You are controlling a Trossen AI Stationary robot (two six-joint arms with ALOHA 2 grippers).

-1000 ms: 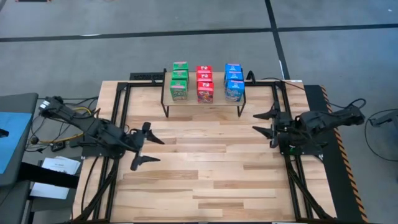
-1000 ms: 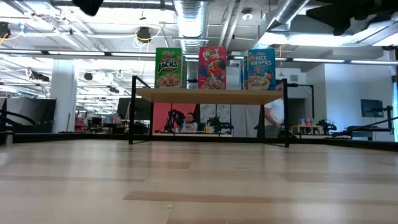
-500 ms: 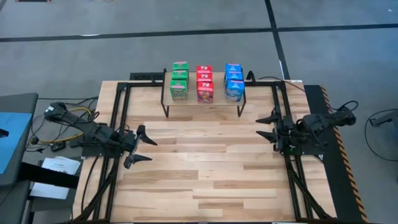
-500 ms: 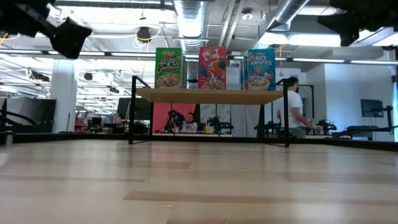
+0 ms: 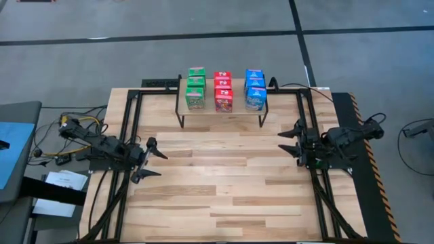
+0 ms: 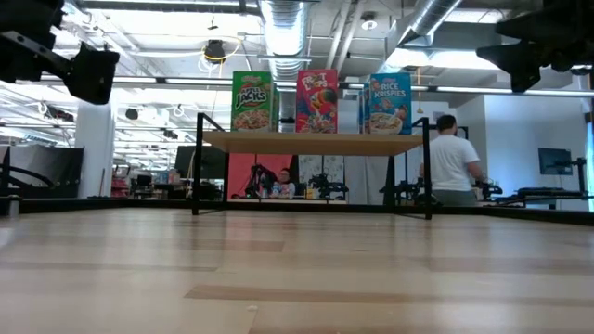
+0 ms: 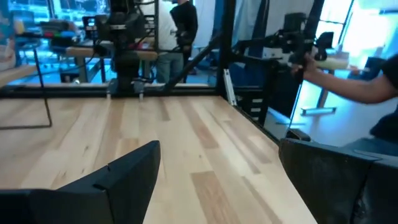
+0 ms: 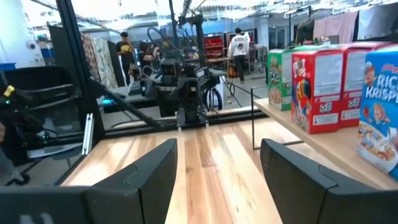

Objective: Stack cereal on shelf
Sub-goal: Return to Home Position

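- All the cereal (image 5: pixel 223 81) is seen up on the shelf (image 5: pixel 237 102), at the middle of the tabletop's (image 5: pixel 224 190) far edge. The green boxes (image 5: pixel 195 88) are toward the left edge, the red boxes (image 5: pixel 223 100) in the middle and the blue boxes (image 5: pixel 255 88) toward the right edge. Each colour is lined up front to back.
- The left gripper (image 5: pixel 161 165) is found by the tabletop's left edge and the right gripper (image 5: pixel 281 142) by its right edge. Both have their fingers spread wide with nothing held, and both are well apart from the shelf.
- So honestly not much is left to be messed up. The main risk is judged to be a jolt: if an arm gets parked hard, the thin-legged shelf could be shaken and the tall, light boxes tipped.
- The front boxes are set close to the shelf's near edge, so a knocked one would likely be dropped onto the tabletop.
- Whether the boxes in a row are touching can't really be told from above. If they are, one fall could be passed down the row.
- Loose cables (image 5: pixel 74 129) are spotted beside the left arm, and a snag could be caused there when it folds up.
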